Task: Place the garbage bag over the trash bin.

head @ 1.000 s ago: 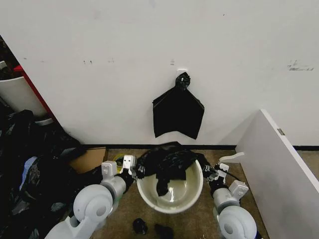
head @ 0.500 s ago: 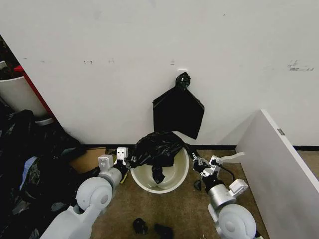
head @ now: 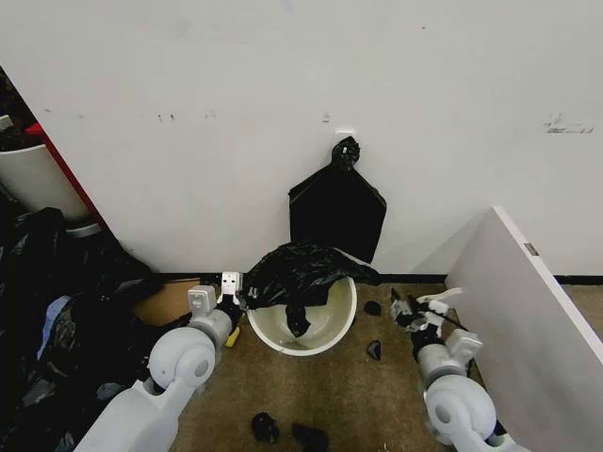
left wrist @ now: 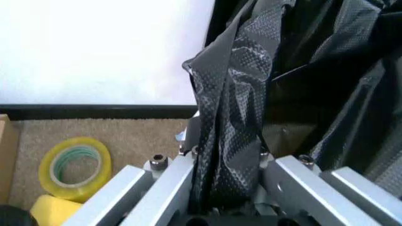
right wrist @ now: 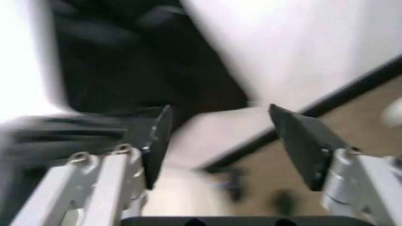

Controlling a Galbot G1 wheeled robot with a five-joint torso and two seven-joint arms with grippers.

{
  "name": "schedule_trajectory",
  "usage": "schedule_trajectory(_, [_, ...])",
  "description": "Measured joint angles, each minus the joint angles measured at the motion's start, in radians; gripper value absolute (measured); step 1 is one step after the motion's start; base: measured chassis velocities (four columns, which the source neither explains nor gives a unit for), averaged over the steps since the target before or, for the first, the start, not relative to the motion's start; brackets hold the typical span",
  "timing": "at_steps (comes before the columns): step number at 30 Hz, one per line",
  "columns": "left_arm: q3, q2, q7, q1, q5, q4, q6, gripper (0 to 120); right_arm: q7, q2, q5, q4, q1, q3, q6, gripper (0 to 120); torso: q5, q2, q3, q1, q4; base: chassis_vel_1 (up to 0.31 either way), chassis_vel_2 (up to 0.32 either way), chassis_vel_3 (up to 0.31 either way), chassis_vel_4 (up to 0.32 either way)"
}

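Black, glossy and crinkled, the garbage bag (head: 300,270) lies draped over the far rim of the trash bin (head: 325,330), most of it bunched on the left and back of the opening while a narrow tail of plastic hangs down into the cream interior. The bin stands on the brown carpet floor (head: 349,405) close to the white wall (head: 283,94), its near rim and inner wall bare. The left hand (head: 241,291) is at the bin's left edge, touching the bag; in the left wrist view its two metal fingers (left wrist: 169,183) are closed on a thick fold of the bag (left wrist: 232,117), which rises up between them. Beside them in that view a roll of yellow tape (left wrist: 75,167) lies on the carpet near the black skirting. The right hand (head: 403,308) is on the right of the bin, apart from both bin and bag, with its fingers spread wide and nothing between them, as the right wrist view shows (right wrist: 220,141). A flat black bag bunch (head: 336,217), knotted at its top, hangs on the wall just behind the bin. A white board (head: 528,311) leans at the right, a heap of black bags (head: 57,311) fills the left side, and a few small black scraps (head: 264,428) lie on the carpet nearer the robot.
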Motion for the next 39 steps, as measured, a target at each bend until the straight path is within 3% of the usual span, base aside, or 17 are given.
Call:
schedule_trajectory(5, [0.014, -0.031, -0.011, 0.019, -0.004, -0.014, -0.001, 1, -0.175, 0.022, 0.040, 0.131, -0.053, -0.101, 0.017, 84, -0.0001, 0.000, 0.000, 0.000, 0.0000, 0.000, 0.000, 0.000, 0.000])
schedule_trajectory(10, [0.017, -0.041, -0.019, 0.029, -0.008, -0.035, 0.002, 1, -0.178, 0.048, -0.003, 0.106, -0.034, -0.160, 0.002, 98, 0.0001, 0.000, 0.000, 0.000, 0.0001, 0.000, 0.000, 0.000, 0.000])
schedule_trajectory(17, [0.009, -0.032, -0.025, 0.059, -0.024, -0.076, 0.006, 1, -0.148, 0.075, 0.031, 0.043, -0.013, -0.159, 0.001, 98, 0.0002, 0.000, 0.000, 0.000, 0.0001, 0.000, 0.000, 0.000, 0.000])
schedule_trajectory(23, [0.014, -0.044, -0.029, 0.064, -0.024, -0.088, 0.009, 1, -0.160, 0.090, 0.034, 0.014, 0.001, -0.144, 0.014, 79, 0.0001, 0.000, 0.000, 0.000, 0.0001, 0.000, 0.000, 0.000, 0.000])
schedule_trajectory(29, [0.025, -0.053, -0.028, 0.061, -0.025, -0.091, 0.010, 1, -0.188, 0.106, 0.034, -0.012, 0.020, -0.144, 0.031, 52, 0.0002, 0.000, 0.000, 0.000, 0.0000, 0.000, 0.000, 0.000, 0.000])
schedule_trajectory(32, [0.027, -0.054, -0.028, 0.060, -0.026, -0.091, 0.010, 1, -0.189, 0.108, 0.034, -0.012, 0.021, -0.146, 0.029, 47, 0.0002, 0.000, 0.000, 0.000, 0.0001, 0.000, 0.000, 0.000, 0.000])
schedule_trajectory(39, [0.029, -0.060, -0.031, 0.060, -0.024, -0.075, 0.007, 1, -0.237, 0.108, 0.029, -0.002, 0.006, -0.147, 0.057, 17, 0.0002, 0.000, 0.000, 0.000, 0.0001, 0.000, 0.000, 0.000, 0.000])
